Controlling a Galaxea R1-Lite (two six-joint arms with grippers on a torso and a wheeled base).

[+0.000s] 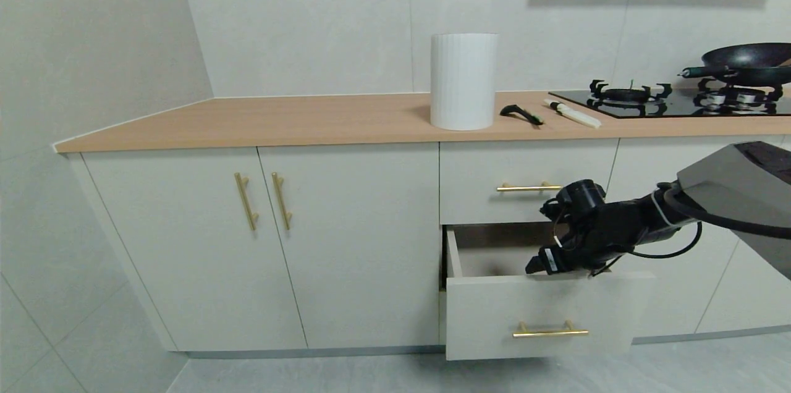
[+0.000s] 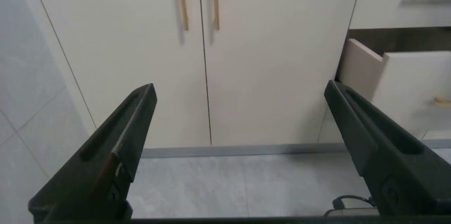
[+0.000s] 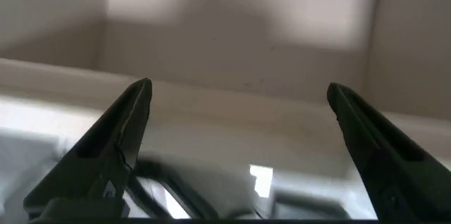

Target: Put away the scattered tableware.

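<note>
On the wooden countertop (image 1: pixel 278 118) lie a black-handled utensil (image 1: pixel 522 114) and a cream-handled knife (image 1: pixel 571 113), to the right of a tall white ribbed holder (image 1: pixel 463 81). Below them the lower drawer (image 1: pixel 537 309) is pulled out. My right gripper (image 1: pixel 544 266) hangs just over the drawer's front edge; in its wrist view the fingers (image 3: pixel 116 146) stand wide apart with nothing between them, above the pale drawer interior (image 3: pixel 239 62). My left gripper (image 2: pixel 239 153) is open and empty, well above the floor, facing the cabinet doors (image 2: pixel 197 55).
A black gas hob (image 1: pixel 673 101) with a dark wok (image 1: pixel 744 65) sits at the right of the counter. A shut drawer with a gold handle (image 1: pixel 528 187) is above the pulled-out one. Tiled walls close the left side and back; grey floor (image 2: pixel 232 185) lies below.
</note>
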